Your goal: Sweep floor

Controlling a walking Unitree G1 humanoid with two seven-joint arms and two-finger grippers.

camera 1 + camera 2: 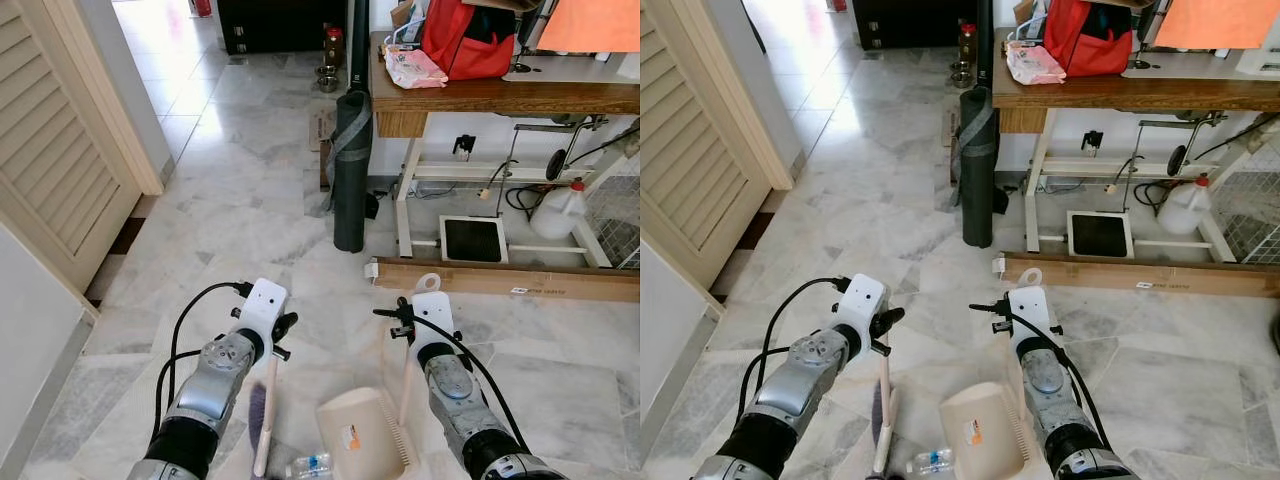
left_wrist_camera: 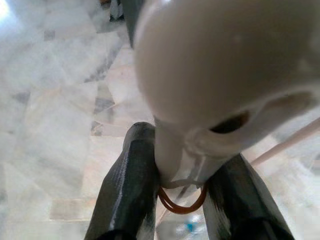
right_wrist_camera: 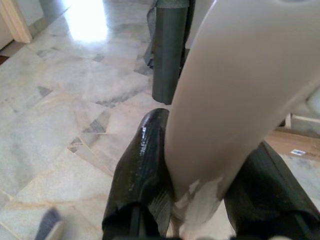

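Observation:
My left gripper is shut on the cream handle of a small broom, whose purple bristles rest on the marble floor low in the eye views. In the left wrist view the broom handle's rounded end sits clamped between the black fingers. The right gripper is shut on the upright cream handle of a dustpan that stands on the floor between my arms. The right wrist view has that handle pinched between the fingers. A small plastic bottle lies beside the dustpan's mouth.
A dark rolled mat stands upright ahead. To its right is a wooden table with a red bag, a foot pedal and a white jug beneath. A long cardboard box lies across the floor. Louvred doors line the left.

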